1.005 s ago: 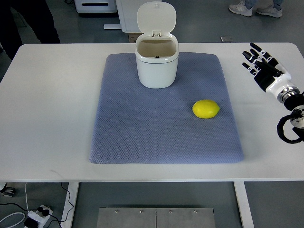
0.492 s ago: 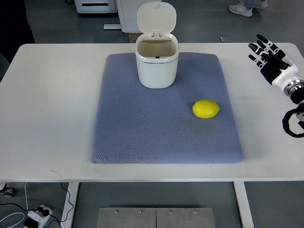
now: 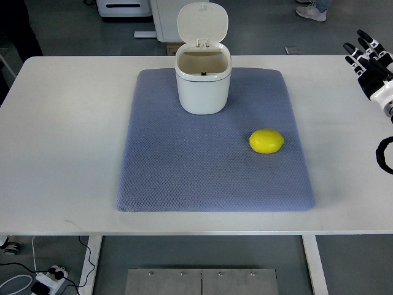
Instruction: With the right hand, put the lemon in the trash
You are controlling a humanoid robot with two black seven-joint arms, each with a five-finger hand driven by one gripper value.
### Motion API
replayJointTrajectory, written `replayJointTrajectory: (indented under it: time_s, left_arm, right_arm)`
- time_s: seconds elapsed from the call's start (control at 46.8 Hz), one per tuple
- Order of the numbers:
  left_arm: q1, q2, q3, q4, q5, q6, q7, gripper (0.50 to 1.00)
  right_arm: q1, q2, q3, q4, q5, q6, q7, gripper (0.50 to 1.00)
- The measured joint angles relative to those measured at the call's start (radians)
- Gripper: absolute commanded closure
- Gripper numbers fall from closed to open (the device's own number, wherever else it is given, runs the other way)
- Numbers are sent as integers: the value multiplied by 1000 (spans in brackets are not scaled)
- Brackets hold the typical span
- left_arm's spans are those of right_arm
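A yellow lemon [image 3: 266,141] lies on the right part of the blue-grey mat [image 3: 184,166]. At the mat's far edge stands a white trash bin [image 3: 203,84], its lid flipped up and its mouth open. My right hand [image 3: 371,57] is at the far right edge of the table, well right of and beyond the lemon. Its black fingers are spread and hold nothing. The left arm does not show.
The mat lies on a white table [image 3: 67,135]. A black cable loop [image 3: 385,155] on my right arm hangs at the picture's right edge. Beyond the table, a person's shoes [image 3: 315,10] and white equipment stand on the floor.
My right hand has moved up and to the right, away from the lemon, toward the table's far right corner. The lemon and bin have not moved.
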State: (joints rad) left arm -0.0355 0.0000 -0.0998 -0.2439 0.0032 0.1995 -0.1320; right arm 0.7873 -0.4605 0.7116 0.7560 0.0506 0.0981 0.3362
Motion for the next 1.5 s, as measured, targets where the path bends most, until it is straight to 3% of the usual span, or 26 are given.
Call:
replayJointTrajectory:
  time_s: [0.47, 0.727, 0.898, 1.026, 1.283, 1.497]
  left_arm:
    - [0, 0, 0, 0, 1, 0, 0, 500]
    - [0, 0, 0, 0, 1, 0, 0, 500]
    - [0, 0, 0, 0, 1, 0, 0, 500]
    - [0, 0, 0, 0, 1, 0, 0, 500]
    - [0, 0, 0, 0, 0, 0, 0, 500]
    - [0, 0, 0, 0, 0, 0, 0, 500]
  right_arm:
    - [-10, 0, -36, 5, -53, 52, 10, 500]
    - [-56, -9, -93, 6, -143, 54, 146, 500]
    - [-57, -60, -167, 31, -166, 98, 159, 500]
    - [-86, -91, -181, 75, -167, 112, 166, 500]
    - [-149, -260, -187, 289, -169, 113, 184, 500]
    - [-180, -354, -188, 390, -198, 112, 214, 500]
